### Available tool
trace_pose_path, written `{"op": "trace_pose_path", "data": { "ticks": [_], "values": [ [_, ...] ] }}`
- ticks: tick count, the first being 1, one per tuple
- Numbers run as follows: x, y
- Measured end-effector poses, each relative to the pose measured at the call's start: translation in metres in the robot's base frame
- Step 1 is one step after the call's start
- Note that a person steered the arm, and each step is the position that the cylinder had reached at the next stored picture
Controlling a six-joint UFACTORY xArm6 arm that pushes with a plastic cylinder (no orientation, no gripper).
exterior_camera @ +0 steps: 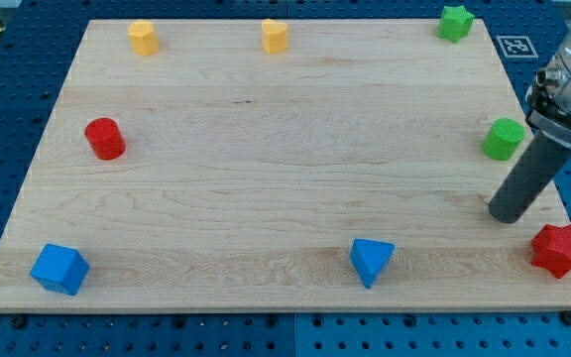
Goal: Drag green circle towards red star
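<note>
The green circle [504, 138] stands near the board's right edge, a bit above mid-height. The red star [560, 248] lies at the board's bottom right corner. My tip [511, 214] rests on the board between them, below the green circle and up-left of the red star, touching neither.
A green star [455, 22] sits at the top right. Two yellow blocks [144, 38] [275, 36] sit along the top edge. A red cylinder [105, 139] is at the left, a blue cube [59, 269] at the bottom left, a blue triangle [371, 261] at the bottom middle. The wooden board [266, 169] ends close to the red star.
</note>
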State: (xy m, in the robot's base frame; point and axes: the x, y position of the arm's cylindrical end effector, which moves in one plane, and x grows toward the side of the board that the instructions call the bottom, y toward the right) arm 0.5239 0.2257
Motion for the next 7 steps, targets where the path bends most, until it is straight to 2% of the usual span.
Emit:
{"op": "trace_pose_path", "data": {
  "ticks": [2, 4, 6, 7],
  "values": [
    [-0.003, 0.005],
    [-0.005, 0.035],
    [-0.046, 0.073],
    [-0.073, 0.074]
  ]
}}
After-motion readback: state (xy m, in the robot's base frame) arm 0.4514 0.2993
